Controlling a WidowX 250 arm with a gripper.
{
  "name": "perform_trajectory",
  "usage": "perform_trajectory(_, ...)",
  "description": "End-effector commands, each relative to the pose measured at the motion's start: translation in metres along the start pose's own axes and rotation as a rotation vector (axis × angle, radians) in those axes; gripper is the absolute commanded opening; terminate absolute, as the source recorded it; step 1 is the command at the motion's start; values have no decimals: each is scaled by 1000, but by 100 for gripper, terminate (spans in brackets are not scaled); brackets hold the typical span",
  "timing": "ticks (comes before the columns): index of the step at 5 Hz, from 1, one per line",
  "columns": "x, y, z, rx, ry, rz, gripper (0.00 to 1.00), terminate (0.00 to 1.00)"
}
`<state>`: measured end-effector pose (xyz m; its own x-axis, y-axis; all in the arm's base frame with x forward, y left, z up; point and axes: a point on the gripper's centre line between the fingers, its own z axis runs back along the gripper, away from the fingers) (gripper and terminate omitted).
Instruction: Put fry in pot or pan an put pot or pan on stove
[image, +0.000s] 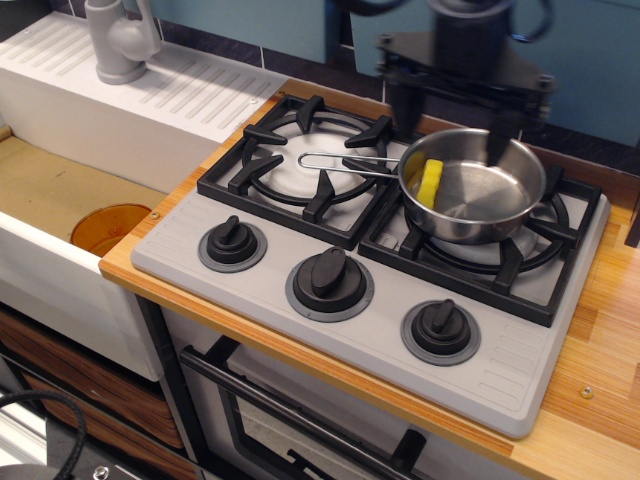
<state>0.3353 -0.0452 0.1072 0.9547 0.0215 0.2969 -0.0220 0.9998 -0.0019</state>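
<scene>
- Wooden counter (600, 330) carries grey stove (330, 330) with 2 burner grates, 3 knobs; white sink (60, 200) at its 9 o'clock holds orange bowl (108, 227).
- Pot (472, 186) sits on the right grate, wire handle pointing to 9 o'clock; fry (430, 183) lies inside against the wall at 9 o'clock.
- Task looks done.
- Risk: gripper (455, 95) hangs blurred just above the pot rim at 12 o'clock; a low sideways sweep could clip the rim or handle and slide the pot off the grate, tipping the fry out.
- Jaws appear spread, 1 finger (497, 140) near the far rim; nothing held, contact with the rim unclear.
</scene>
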Motion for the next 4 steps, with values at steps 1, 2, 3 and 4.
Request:
perform_trajectory(1,1,45,4,-57,-75,-4,100,0)
perform_trajectory(2,-4,61,-5,-51,-53,2,100,0)
perform_trajectory(3,-3,65,-9,-144,-23,102,100,0)
perform_trajectory(4,-5,69,-24,-201,-6,144,100,0)
